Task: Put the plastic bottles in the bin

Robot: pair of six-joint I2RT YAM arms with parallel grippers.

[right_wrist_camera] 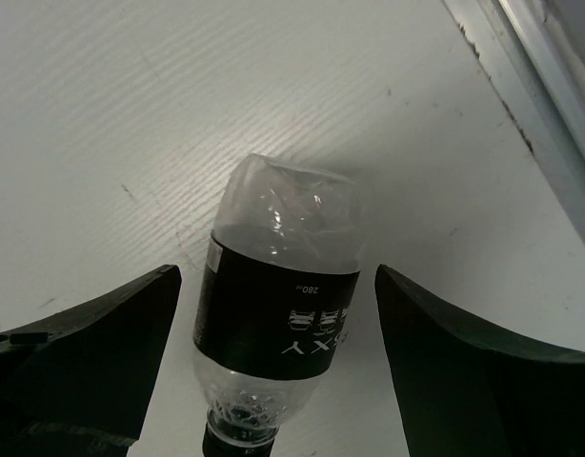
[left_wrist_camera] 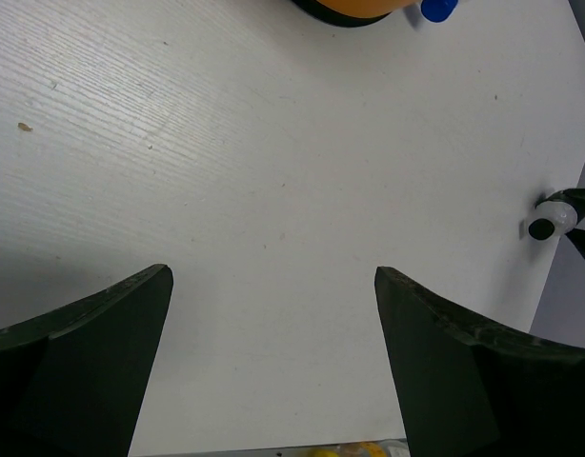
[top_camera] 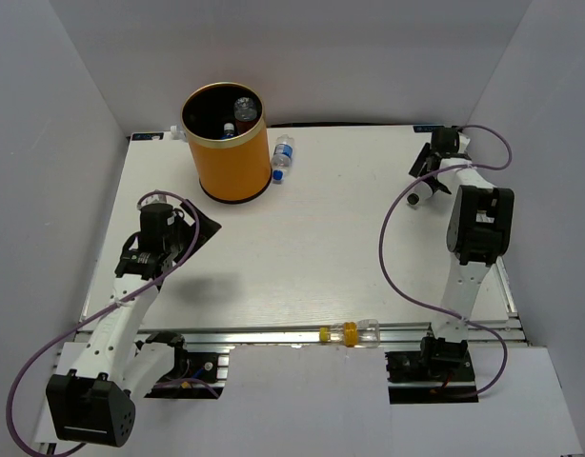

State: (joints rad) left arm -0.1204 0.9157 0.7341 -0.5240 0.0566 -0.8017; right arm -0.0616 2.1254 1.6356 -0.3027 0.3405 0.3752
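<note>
The orange-yellow bin [top_camera: 226,157] stands at the far left with a clear bottle [top_camera: 245,107] and a blue-capped bottle [top_camera: 230,127] inside. A blue-label bottle [top_camera: 283,157] lies against its right side. A yellow-orange label bottle [top_camera: 350,333] lies on the near rail. My right gripper [top_camera: 424,176] is open at the far right, its jaws astride a lying clear bottle with a black label and cap [right_wrist_camera: 278,314], not touching it. The right gripper [right_wrist_camera: 273,276] shows narrow gaps on both sides. My left gripper [top_camera: 199,228] is open and empty over bare table [left_wrist_camera: 273,271].
The white table [top_camera: 321,248] has metal rails along its near edge [top_camera: 273,333] and right edge [right_wrist_camera: 540,57]. White walls enclose three sides. In the left wrist view the bin's base [left_wrist_camera: 354,8], a blue cap [left_wrist_camera: 437,9] and the black-capped bottle [left_wrist_camera: 550,221] show far off.
</note>
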